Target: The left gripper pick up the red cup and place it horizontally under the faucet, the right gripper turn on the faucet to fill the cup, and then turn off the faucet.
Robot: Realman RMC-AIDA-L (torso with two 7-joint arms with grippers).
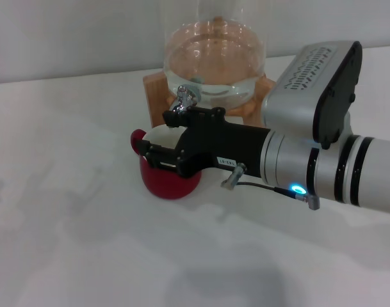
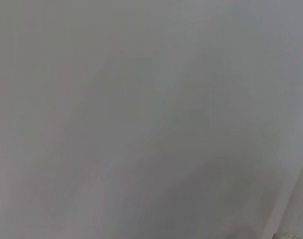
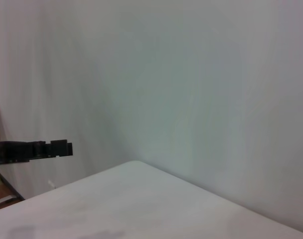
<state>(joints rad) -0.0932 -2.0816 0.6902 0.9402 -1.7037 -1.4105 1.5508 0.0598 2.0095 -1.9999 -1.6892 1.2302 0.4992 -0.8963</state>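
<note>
White table (image 1: 66,243): right gripper (image 1: 172,137) at the faucet (image 1: 184,102) overlaps red cup (image 1: 169,182); jaws part open.

A bare test setup: plain white table (image 1: 86,256), blank grey wall (image 3: 191,74), a glass dispenser and a red cup.
</note>
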